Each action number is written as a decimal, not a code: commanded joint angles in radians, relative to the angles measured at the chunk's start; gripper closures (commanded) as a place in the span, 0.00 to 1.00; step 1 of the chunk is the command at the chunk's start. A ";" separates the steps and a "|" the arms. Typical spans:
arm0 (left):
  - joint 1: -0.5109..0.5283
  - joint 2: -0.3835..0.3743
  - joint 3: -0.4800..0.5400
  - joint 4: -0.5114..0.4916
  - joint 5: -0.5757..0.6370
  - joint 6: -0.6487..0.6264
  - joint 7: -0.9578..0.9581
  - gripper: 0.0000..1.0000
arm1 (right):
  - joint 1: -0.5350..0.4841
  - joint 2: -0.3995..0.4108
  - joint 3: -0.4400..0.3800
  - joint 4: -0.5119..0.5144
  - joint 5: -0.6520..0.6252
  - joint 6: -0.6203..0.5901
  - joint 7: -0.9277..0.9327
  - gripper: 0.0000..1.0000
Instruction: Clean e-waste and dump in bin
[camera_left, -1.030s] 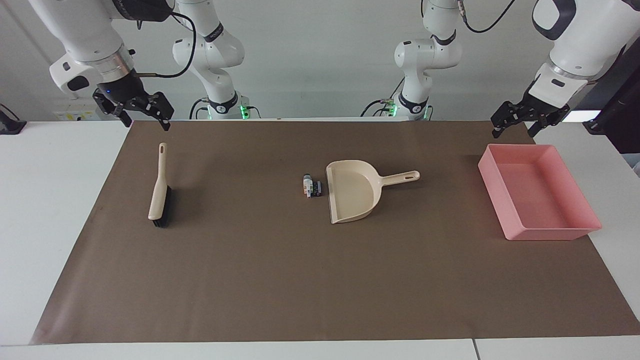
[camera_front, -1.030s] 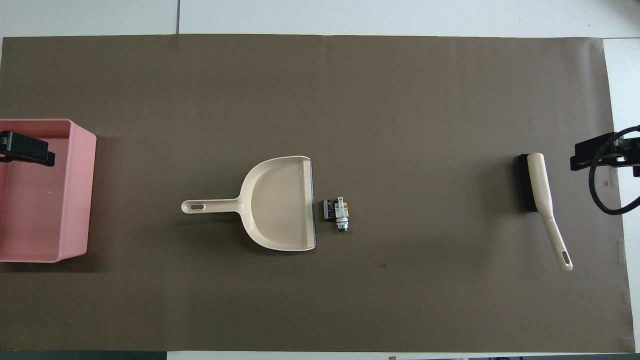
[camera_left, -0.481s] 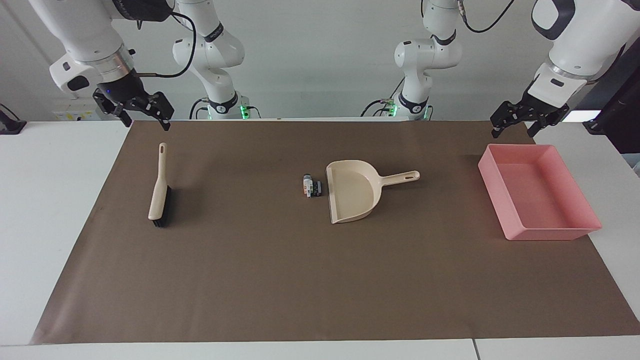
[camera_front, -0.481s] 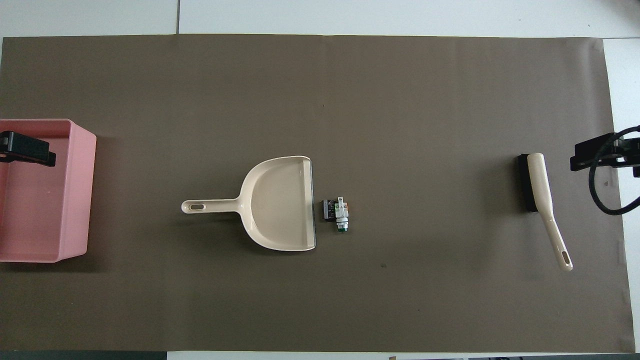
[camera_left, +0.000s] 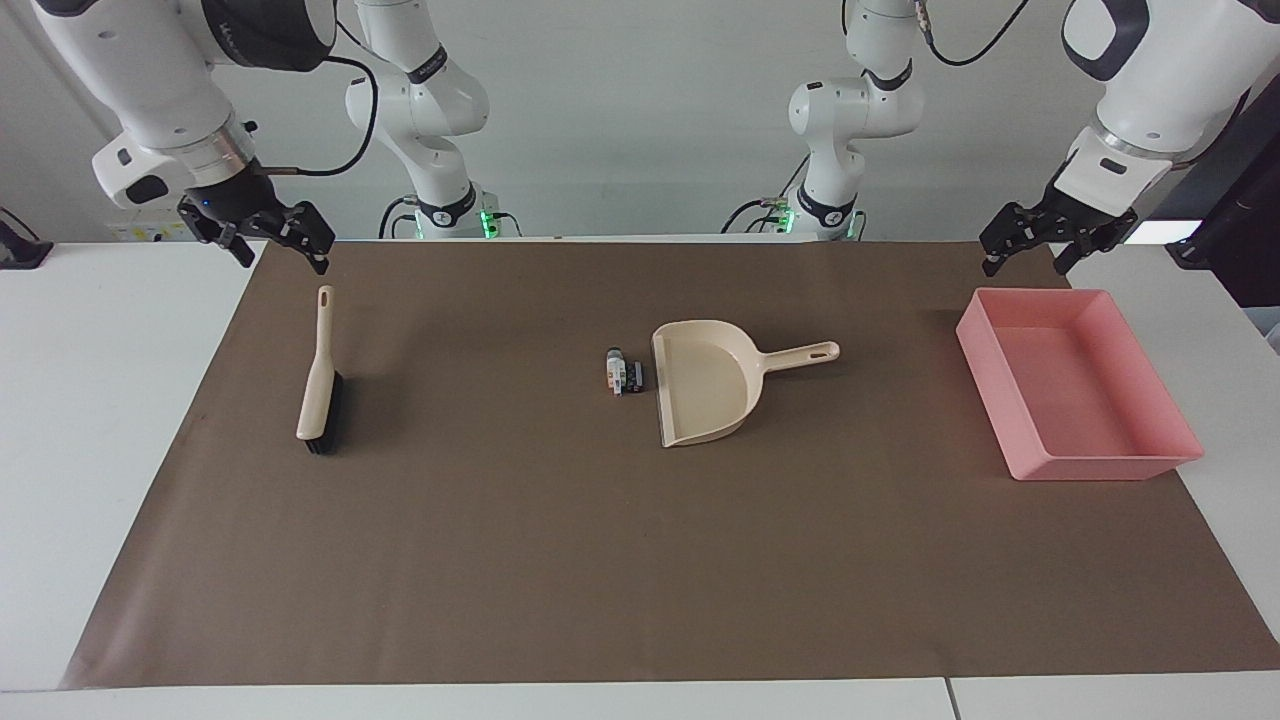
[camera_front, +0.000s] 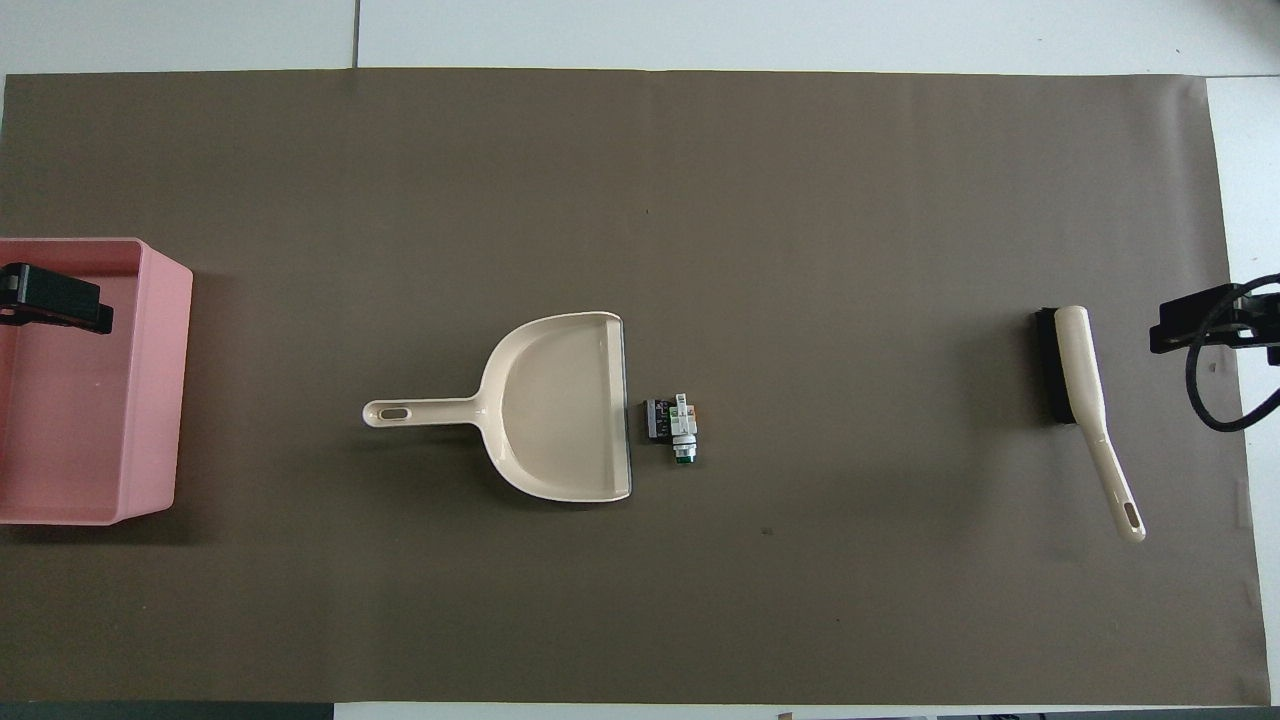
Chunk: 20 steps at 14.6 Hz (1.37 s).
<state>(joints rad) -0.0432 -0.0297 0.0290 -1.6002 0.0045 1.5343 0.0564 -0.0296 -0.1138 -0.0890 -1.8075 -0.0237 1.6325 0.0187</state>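
Two grippers are up in the air, and only one is seen to have shifted. The right gripper (camera_left: 268, 242) has been carried a little toward the right arm's end of the table since half a second ago, and now it hangs over the mat's (camera_left: 560, 560) edge by the head of the brush (camera_left: 320, 375); its fingers are spread wide, nothing between them. In the overhead view the right gripper (camera_front: 1215, 318) is found slightly closer to the frame's edge than before. The left gripper (camera_left: 1035, 240) is held as it was, high up by the bin, fingers also parted and empty. In the overhead view the left gripper (camera_front: 50, 298) is laid across the bin (camera_front: 155, 400).

Nothing on the table has been moved. The e-waste (camera_left: 623, 373) is left in a small cluster on the mat, just beside the open mouth of the dustpan (camera_left: 705, 385), on the side toward the brush. The dustpan's handle is pointed toward the bin, which is well apart at the left arm's end. The brush lies flat at the right arm's end, bristles on the mat.
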 joint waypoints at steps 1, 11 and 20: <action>0.000 -0.029 -0.012 -0.037 0.011 0.050 0.017 0.01 | -0.056 -0.153 0.005 -0.351 -0.005 0.217 -0.062 0.00; -0.084 -0.070 -0.017 -0.205 -0.026 0.257 0.622 0.01 | -0.191 -0.095 0.005 -0.703 -0.005 0.598 -0.238 0.00; -0.219 -0.090 -0.015 -0.400 -0.024 0.349 1.105 0.01 | -0.197 -0.087 0.003 -0.739 -0.005 0.642 -0.249 0.07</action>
<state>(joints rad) -0.2157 -0.0909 0.0009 -1.9205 -0.0161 1.8281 1.1350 -0.2082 -0.1888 -0.0924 -2.5311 -0.0239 2.2591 -0.2024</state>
